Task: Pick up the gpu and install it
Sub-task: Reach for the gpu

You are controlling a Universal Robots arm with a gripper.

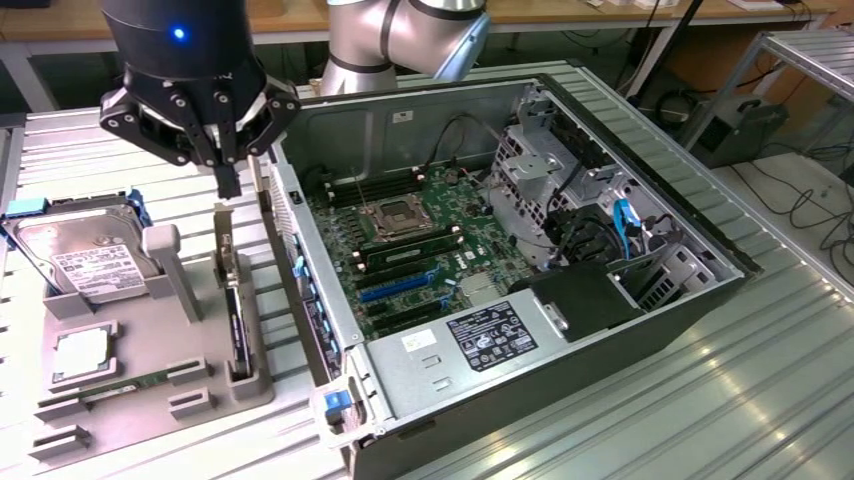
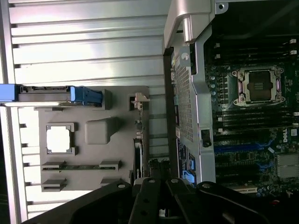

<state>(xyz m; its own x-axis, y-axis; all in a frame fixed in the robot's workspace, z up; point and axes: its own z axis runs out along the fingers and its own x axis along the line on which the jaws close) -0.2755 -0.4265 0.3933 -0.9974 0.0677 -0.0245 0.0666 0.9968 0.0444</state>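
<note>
Black end effector (image 1: 228,184), fingers closed together & empty, hangs just above the thin dark gpu card (image 1: 238,322) w/ silver end bracket, stood on edge in the grey holder (image 1: 147,340) on the tabletop (image 1: 747,400); prob light, stiff, fragile, so grip its top edge.

a robotics lab or workshop: an open computer case (image 1: 334,130) lies on a ribbed metal table (image 1: 747,400) beside a grey parts fixture (image 1: 134,392), with wooden workbenches (image 1: 561,12) and trailing cables (image 1: 794,195) behind.
</note>
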